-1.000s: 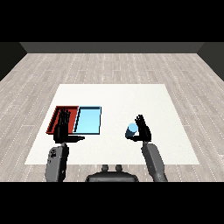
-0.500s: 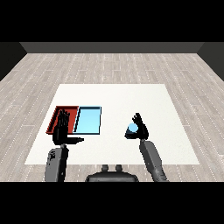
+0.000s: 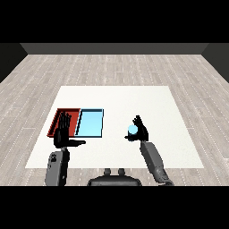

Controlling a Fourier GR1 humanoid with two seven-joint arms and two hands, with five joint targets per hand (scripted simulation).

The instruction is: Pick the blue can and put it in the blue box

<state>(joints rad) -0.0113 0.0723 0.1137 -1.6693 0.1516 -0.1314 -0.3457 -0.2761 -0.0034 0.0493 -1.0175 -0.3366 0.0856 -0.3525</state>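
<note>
blue can point(image 3: 132, 129): right of centre in the frame, sitting by the right hand, well apart from both trays
right hand point(image 3: 141, 131): fingers open and nearly straight beside the can (only the can's pale blue top really shows)
left hand point(image 3: 62, 134): lower left, fingers straight and spread, thumb sticking out, holding nothing, overlapping the red tray
red tray point(image 3: 58, 118): left of centre on the white table point(image 3: 147, 103)
light blue tray point(image 3: 90, 123): right beside the red one, touching it
</note>
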